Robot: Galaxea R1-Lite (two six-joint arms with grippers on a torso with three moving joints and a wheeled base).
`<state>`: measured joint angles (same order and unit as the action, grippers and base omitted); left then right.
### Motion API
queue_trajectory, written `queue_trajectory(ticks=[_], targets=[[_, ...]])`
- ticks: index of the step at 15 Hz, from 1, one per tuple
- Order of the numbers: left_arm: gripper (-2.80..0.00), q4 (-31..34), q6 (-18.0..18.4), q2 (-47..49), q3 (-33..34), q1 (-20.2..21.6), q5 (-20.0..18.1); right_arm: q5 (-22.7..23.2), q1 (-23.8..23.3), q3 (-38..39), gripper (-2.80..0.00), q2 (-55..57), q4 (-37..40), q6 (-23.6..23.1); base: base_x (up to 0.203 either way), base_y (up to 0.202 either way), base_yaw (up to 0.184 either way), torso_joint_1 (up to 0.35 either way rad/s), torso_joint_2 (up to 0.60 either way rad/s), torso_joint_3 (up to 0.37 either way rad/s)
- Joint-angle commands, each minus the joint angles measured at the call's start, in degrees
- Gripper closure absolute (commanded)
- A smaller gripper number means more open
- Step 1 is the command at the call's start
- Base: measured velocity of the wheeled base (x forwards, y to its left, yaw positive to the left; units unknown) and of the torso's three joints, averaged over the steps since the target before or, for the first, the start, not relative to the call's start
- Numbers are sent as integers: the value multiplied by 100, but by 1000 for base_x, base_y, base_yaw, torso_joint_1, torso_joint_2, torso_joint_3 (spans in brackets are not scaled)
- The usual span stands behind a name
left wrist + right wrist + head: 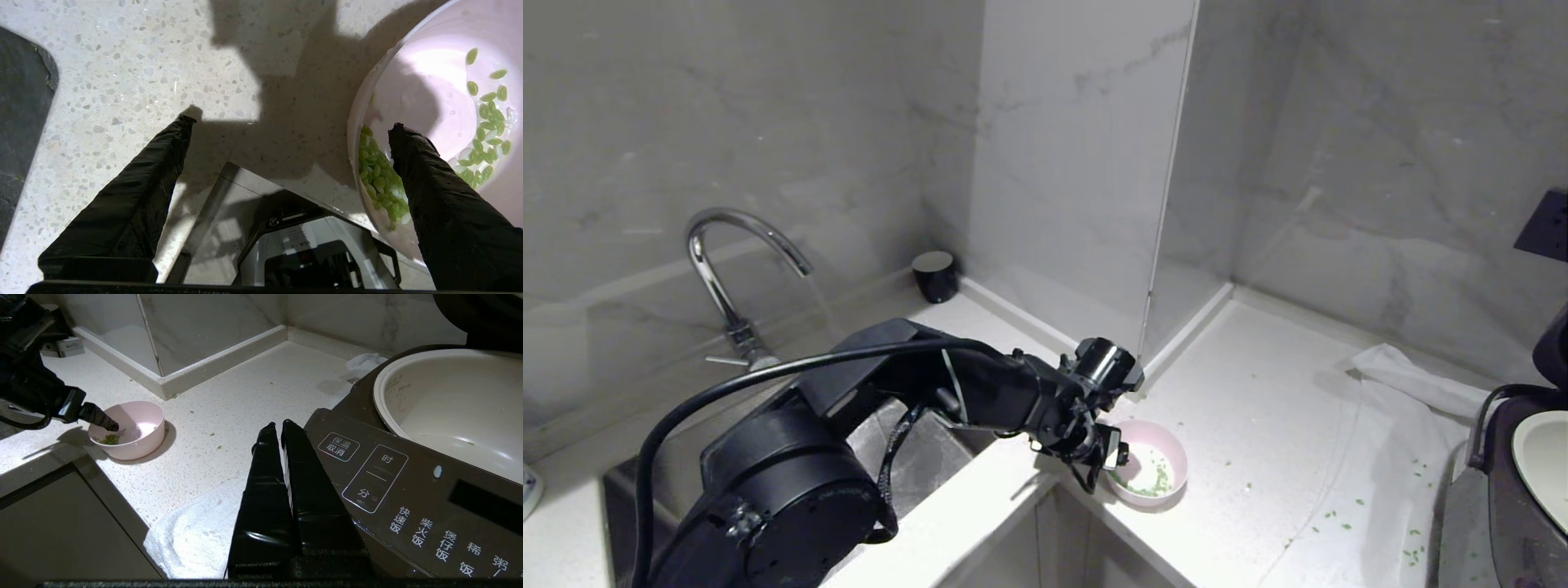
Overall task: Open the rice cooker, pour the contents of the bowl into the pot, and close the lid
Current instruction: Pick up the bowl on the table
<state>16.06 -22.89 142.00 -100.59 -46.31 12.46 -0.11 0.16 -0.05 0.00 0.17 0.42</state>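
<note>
The pale pink bowl point(1168, 437) point(433, 81) point(139, 435) stands near the counter's inner corner, with green chopped contents point(1147, 488) point(378, 171) point(109, 439) inside. My left gripper point(1107, 465) point(292, 124) is open across the bowl's near rim. One finger is inside the bowl and the other is over the counter. The rice cooker point(1515, 506) point(388, 477) sits at the far right with its lid point(1553, 343) point(482, 318) raised, showing the cream pot point(1543, 465) point(453, 400). My right gripper point(274, 424) is shut and parked beside the cooker's button panel.
A sink point(931, 457) with a chrome faucet point(723, 261) lies under my left arm. A black cup point(934, 275) stands by the wall. A white cloth point(1405, 384) point(196, 535) lies left of the cooker, with green bits point(1339, 514) scattered on and near it. The counter edge runs just in front of the bowl.
</note>
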Motion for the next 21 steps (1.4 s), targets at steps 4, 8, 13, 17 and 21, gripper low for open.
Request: queue_trajectory(ticks=[4,8,13,17,21], targets=[[0,63,-31,301,-293,-36,11,-6,2,-4,0,0,0,1,0,0,0,0,0,0],[0,192,-87,319,-449,-45,4,-4,2,-4,0,0,0,1,0,0,0,0,0,0],[0,196,-321,328,-452,-115,-68,-7,2,5,0,0,0,1,0,0,0,0,0,0],[0,348,-321,142,-400,-81,-69,-7,2,-4,0,0,0,1,0,0,0,0,0,0],[0,574,-622,-519,-89,216,-489,-7,2,-4,0,0,0,1,0,0,0,0,0,0]])
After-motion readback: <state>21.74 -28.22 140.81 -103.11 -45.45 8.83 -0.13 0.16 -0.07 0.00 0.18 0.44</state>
